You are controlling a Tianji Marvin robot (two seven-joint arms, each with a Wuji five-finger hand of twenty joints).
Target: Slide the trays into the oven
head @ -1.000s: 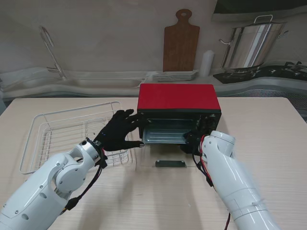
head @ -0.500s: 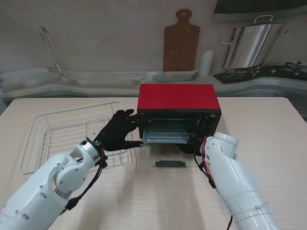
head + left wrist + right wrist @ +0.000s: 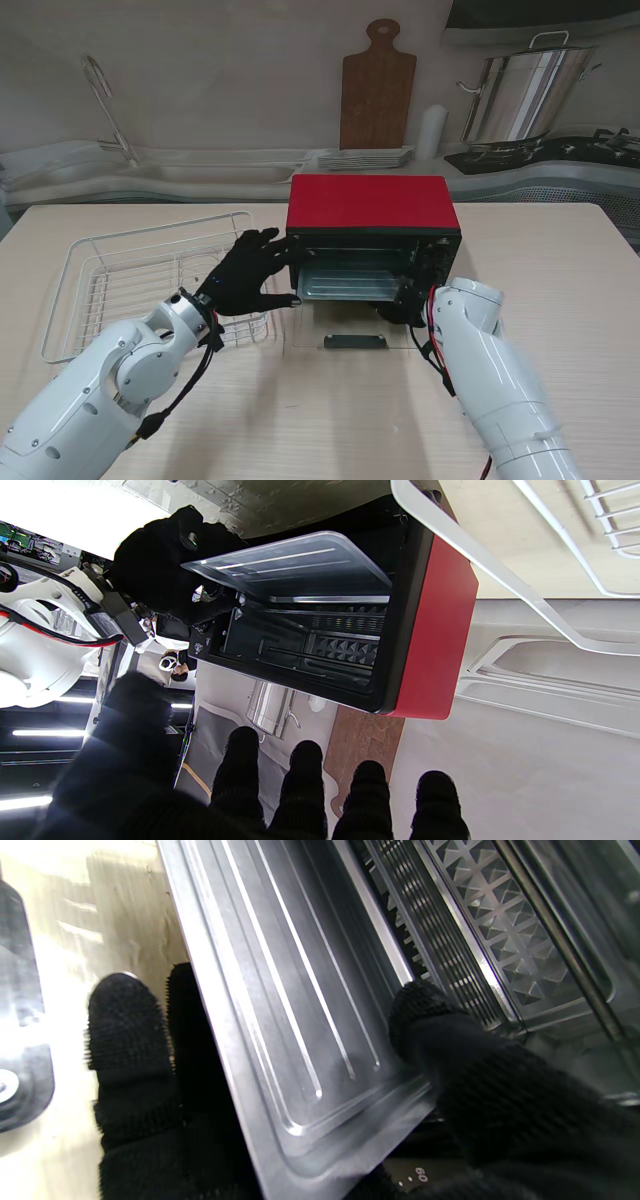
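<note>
At the open mouth of the red metal oven (image 3: 372,222), the grey ribbed metal tray (image 3: 345,283) sits about as deep as before, pinched by the black-gloved right hand (image 3: 402,298); black-gloved left hand (image 3: 250,275) spread empty, unmoved

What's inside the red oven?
A metal tray sits partway in the oven, gripped by the right hand. Ribbed walls and a rack show inside; the back is too dark to see.

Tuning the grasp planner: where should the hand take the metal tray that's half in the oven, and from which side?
Take the tray at its exposed front right corner rim, coming from the open front of the oven. The rear sits inside the cavity, so only that edge is free; the right hand already pinches it there, thumb on top.
</note>
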